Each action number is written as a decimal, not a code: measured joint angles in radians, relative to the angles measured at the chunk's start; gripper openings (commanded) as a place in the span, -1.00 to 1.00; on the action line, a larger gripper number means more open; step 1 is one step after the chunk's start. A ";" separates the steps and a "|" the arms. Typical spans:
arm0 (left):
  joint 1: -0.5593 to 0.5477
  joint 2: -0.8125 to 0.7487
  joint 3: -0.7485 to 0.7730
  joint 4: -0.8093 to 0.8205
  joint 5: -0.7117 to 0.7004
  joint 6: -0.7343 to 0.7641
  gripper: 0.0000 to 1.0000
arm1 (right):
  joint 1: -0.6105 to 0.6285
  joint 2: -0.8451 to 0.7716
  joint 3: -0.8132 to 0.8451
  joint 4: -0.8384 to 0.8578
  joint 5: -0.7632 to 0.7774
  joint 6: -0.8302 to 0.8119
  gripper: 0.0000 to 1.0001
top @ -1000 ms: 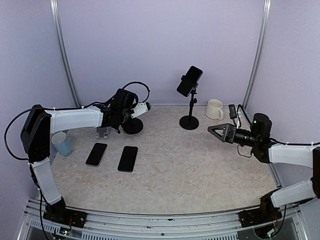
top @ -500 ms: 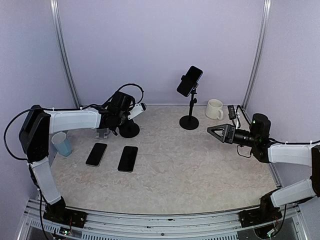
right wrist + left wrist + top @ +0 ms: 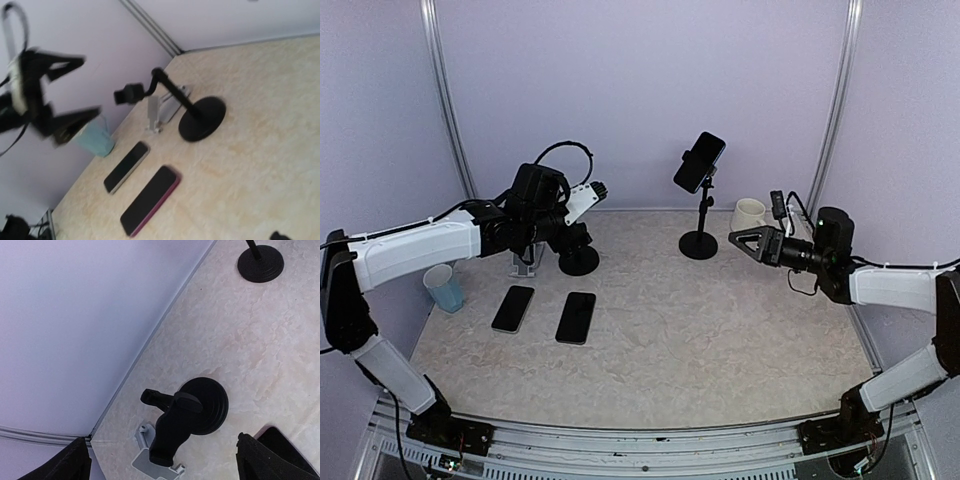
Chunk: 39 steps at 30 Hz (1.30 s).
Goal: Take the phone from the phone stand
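Clamped high on the tall black round-based stand [image 3: 698, 243] at far centre, the black smartphone [image 3: 699, 162] awaits the right gripper [image 3: 742, 243], fingers spread and aimed from the right, apparently lining up. The left gripper [image 3: 562, 228], also spread, hangs far left.

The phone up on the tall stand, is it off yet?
Not yet. Two phones lie flat on the table and the short stand is empty. The left gripper and right gripper are open, holding nothing. The phone is still clamped on the tall stand.
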 measured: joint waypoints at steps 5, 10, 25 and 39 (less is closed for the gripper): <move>-0.044 -0.092 -0.073 -0.002 0.041 -0.085 0.98 | 0.000 0.074 0.123 -0.037 0.038 -0.013 0.87; -0.074 -0.134 -0.096 0.014 0.057 -0.179 0.98 | 0.000 0.179 0.312 -0.092 0.089 -0.034 0.83; -0.168 -0.241 -0.179 0.195 0.085 -0.335 0.98 | -0.002 0.486 0.747 -0.229 0.163 -0.019 0.64; -0.177 -0.300 -0.244 0.291 0.080 -0.361 0.98 | -0.002 0.592 0.873 -0.279 0.166 0.010 -0.01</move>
